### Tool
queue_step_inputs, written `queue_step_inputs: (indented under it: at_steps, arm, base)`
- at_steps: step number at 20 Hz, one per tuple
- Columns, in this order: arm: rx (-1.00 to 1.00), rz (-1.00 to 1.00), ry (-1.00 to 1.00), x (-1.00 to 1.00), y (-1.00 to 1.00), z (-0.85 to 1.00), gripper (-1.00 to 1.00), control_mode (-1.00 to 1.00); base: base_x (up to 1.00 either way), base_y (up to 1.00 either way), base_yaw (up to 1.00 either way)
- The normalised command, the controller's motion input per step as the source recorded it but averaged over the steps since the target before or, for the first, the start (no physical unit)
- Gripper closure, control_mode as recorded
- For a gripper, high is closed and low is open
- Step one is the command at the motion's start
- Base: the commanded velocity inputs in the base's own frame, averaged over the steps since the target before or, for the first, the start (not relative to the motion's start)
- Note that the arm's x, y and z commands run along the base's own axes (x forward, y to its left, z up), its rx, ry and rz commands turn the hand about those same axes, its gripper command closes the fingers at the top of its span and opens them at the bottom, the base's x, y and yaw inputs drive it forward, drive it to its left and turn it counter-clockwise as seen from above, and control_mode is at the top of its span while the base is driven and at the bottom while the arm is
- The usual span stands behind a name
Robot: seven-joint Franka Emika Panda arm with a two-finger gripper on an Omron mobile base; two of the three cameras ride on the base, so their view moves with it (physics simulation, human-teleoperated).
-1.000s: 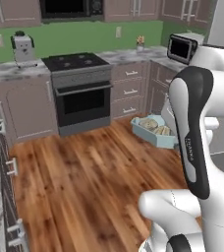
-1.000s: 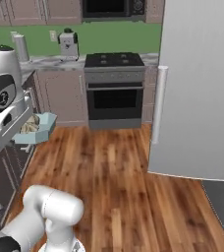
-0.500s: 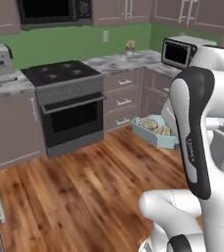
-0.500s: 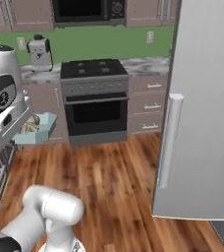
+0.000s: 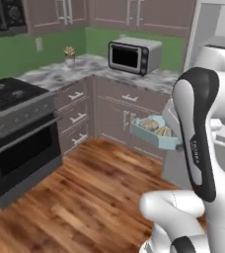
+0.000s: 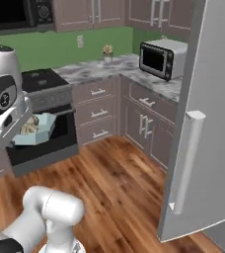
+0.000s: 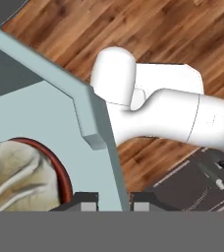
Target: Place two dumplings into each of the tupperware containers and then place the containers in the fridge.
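A shallow pale teal-blue plastic tub w/ flared rim is carried in mid-air above the wooden plank floor, at approx. 3 o'clock of centre in the left base view and 9 o'clock in the right base view. Two rounded tan-brown dumplings are seen inside it, lying side by side. In the hand view the claw is closed down onto the tub's rim wall, one dark tip either side of the thin wall, so the tub is pinched by its edge; a pleated pale dumpling is seen at 8 o'clock there.

Step in hand, as judged: tub is being transported to the tall white-grey fridge, whose flat matte door stands open at 3 o'clock in the right base view. To be done well: tub should be kept level, since an edge pinch lets the far end sag and the loose dumplings roll out; base turns should be kept smooth; the door edge & its long pale handle should be cleared before the tub is slid flat onto a shelf. Shelves can't be made out clearly.

Materials: tub looks smooth, rigid, thin-walled, corners cut off at a slant. Dumplings look soft, creased. Marbled grey counter carries a boxy silver toaster oven w/ dark glass front; drawers below are brown-grey wood.
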Motion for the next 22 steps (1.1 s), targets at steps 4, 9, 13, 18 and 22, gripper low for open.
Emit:
queue_step_inputs:
  at_steps: [4,9,13,18,22]
  arm:
    - [0.0,0.0,0.0,0.0,0.0,0.0,1.0,1.0]
    - [0.0,0.0,0.0,0.0,0.0,0.0,1.0,1.0]
    - [0.0,0.0,0.0,0.0,0.0,0.0,1.0,1.0]
    - [0.0,0.0,0.0,0.0,0.0,0.0,1.0,1.0]
    - [0.0,0.0,0.0,0.0,0.0,0.0,1.0,1.0]
  base:
    - [0.41,0.58,-0.82]
    - [0.39,0.56,-0.82]
    - [0.41,0.58,-0.81]
    - [0.69,0.54,-0.7]
    - [0.97,0.28,-0.47]
